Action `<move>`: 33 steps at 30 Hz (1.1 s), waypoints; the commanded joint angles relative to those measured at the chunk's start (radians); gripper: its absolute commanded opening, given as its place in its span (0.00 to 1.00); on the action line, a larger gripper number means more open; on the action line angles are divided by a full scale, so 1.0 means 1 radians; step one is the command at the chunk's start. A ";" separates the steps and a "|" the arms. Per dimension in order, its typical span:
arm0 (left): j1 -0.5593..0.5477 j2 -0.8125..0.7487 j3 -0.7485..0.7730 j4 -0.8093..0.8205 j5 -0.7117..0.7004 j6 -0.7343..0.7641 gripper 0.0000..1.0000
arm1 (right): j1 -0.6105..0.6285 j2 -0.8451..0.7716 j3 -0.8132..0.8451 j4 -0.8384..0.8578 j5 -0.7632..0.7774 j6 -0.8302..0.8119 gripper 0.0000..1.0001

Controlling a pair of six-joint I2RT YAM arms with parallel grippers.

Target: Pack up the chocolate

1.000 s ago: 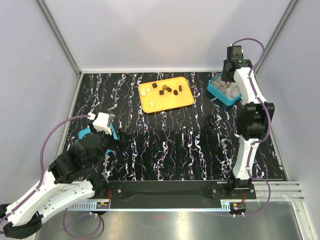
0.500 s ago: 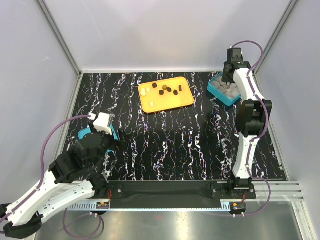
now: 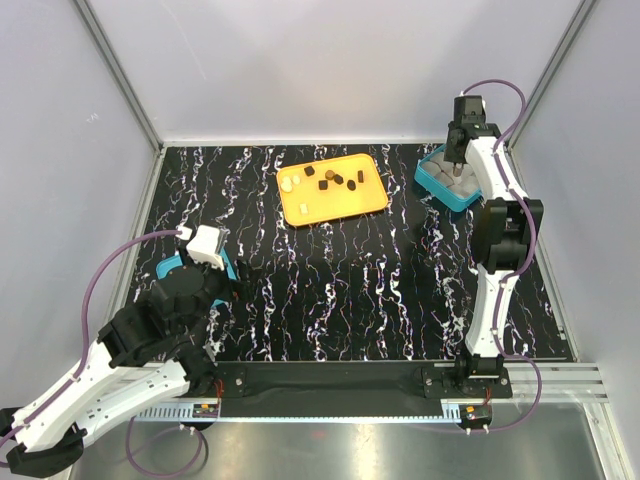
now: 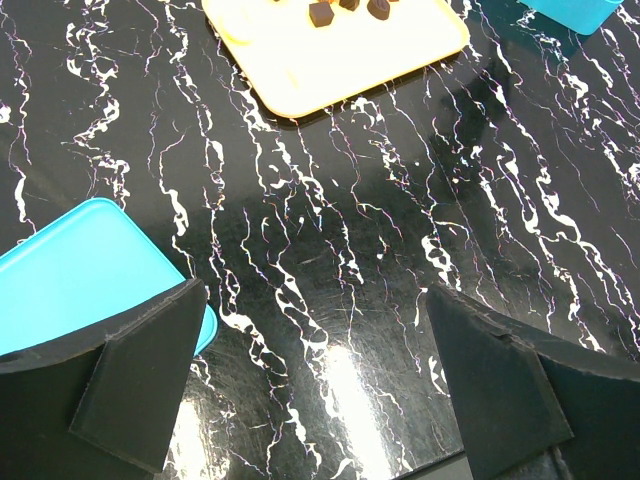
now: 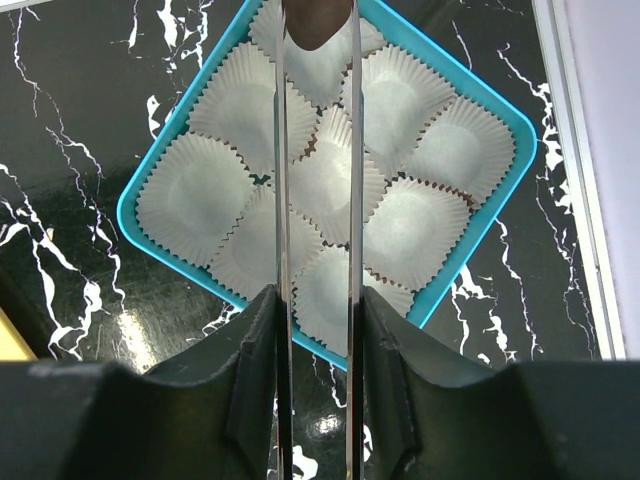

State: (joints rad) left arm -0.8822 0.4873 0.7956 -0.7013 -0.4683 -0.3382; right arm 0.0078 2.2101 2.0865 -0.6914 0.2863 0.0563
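Several dark brown chocolates (image 3: 336, 180) and a few cream-white ones (image 3: 288, 184) lie on the orange tray (image 3: 335, 207); some also show at the top of the left wrist view (image 4: 320, 13). My right gripper (image 3: 457, 160) is over the teal box (image 3: 437, 187) of white paper cups (image 5: 195, 190). Its thin blades (image 5: 281, 150) are shut on a dark brown chocolate (image 5: 315, 28), which hangs over a cup at the box's far side. My left gripper (image 4: 312, 295) is open and empty above the table, beside a teal lid (image 4: 70, 265).
The teal lid (image 3: 172, 266) lies at the left, partly under my left arm. The black marbled table (image 3: 350, 280) ends in metal rails at the sides and a bar at the front. Grey walls enclose the back and sides.
My right gripper has sunk closer to the teal box with the chocolate still in it. The left arm has not moved.
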 commanded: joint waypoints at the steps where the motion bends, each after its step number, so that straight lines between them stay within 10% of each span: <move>1: -0.003 0.010 0.002 0.048 -0.021 0.010 0.99 | -0.002 0.007 0.004 0.062 0.037 -0.018 0.41; 33: -0.003 0.005 0.002 0.040 -0.046 0.007 0.99 | 0.023 -0.174 -0.087 0.000 -0.039 0.020 0.46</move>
State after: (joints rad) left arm -0.8822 0.4881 0.7956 -0.7017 -0.4778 -0.3382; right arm 0.0113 2.1925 2.0312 -0.6910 0.2779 0.0544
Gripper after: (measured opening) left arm 0.991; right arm 0.463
